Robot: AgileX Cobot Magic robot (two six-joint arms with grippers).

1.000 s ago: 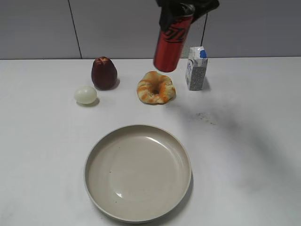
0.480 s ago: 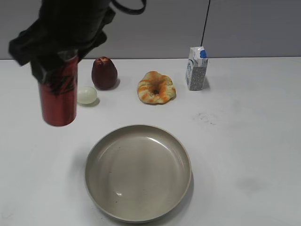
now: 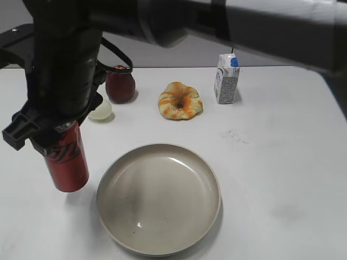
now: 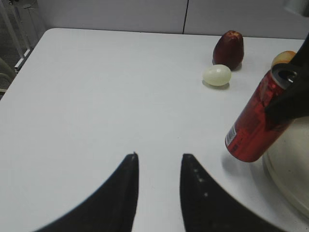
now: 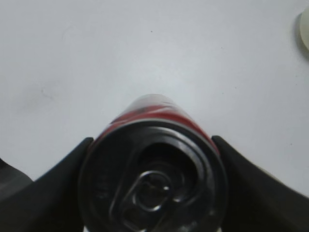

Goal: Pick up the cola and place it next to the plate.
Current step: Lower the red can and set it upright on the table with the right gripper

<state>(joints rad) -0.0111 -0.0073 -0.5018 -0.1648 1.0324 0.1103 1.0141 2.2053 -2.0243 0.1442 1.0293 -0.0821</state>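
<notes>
Holding the cola [image 3: 66, 165] by its top in our right gripper [image 5: 152, 159], jaws clamped, tilted just left of the plate [image 3: 116, 230]; base near or on table [image 3: 282, 151], can't tell. Left gripper [image 4: 158, 166] idle, open.

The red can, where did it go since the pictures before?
The right gripper carried the cola from up near the carton, across to the left, then down beside the plate's left rim. It still grips the can near its top. The plate, carton, bread, apple and egg stayed put.
</notes>
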